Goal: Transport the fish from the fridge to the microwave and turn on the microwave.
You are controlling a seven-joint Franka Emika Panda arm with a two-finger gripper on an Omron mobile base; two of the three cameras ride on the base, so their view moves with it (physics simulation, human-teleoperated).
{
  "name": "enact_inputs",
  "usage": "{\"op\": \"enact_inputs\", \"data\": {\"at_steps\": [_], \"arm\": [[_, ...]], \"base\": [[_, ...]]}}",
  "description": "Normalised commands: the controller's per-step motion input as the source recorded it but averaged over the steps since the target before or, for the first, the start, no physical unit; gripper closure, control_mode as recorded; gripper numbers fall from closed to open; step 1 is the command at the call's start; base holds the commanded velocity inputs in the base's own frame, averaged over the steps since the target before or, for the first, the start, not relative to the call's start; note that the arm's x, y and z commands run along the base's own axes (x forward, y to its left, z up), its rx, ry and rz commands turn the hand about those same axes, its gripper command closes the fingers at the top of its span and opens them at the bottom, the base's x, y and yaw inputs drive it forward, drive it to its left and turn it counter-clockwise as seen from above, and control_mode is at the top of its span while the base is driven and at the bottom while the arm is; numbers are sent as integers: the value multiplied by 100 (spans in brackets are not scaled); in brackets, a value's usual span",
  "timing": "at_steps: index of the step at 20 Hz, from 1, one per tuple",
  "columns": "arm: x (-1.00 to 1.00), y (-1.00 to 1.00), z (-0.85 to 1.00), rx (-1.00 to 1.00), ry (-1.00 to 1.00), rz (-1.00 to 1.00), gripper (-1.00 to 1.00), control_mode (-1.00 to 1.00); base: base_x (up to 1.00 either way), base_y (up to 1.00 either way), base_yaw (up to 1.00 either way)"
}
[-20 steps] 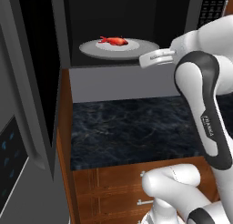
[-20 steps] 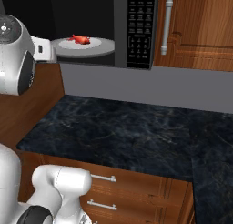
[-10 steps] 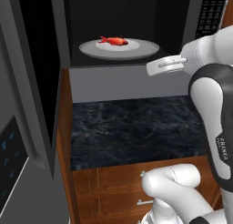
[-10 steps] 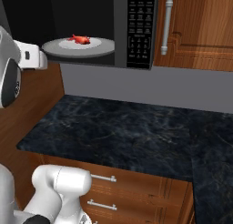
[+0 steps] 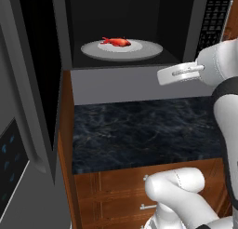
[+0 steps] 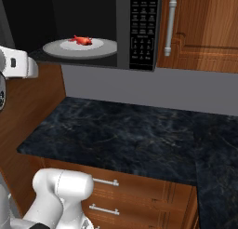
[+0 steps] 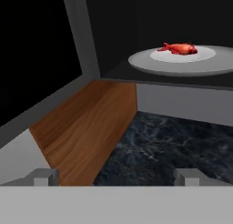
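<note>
Now the fish (image 5: 116, 41) lies on the microwave (image 6: 139, 32) turntable (image 5: 122, 50); fingers (image 7: 189, 175) spread wide, empty; swinging the door (image 5: 32, 79) carelessly could clip the arm

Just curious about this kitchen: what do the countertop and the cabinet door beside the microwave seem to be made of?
The countertop looks like polished dark stone, perhaps marble or granite, given its pale veining. The cabinet door looks like varnished reddish wood with visible grain; its handle looks like brushed metal, being grey.
</note>
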Motion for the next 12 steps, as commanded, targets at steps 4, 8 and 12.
{"op": "enact_inputs", "data": {"at_steps": [4, 8, 12], "arm": [[-34, 12, 10, 1, 3, 0, -100, -100], [-24, 32, 10, 2, 4, 0, -100, -100], [-26, 33, 6, 3, 6, 16, -100, -100]], "base": [[0, 0, 0], [0, 0, 0], [0, 0, 0]]}}
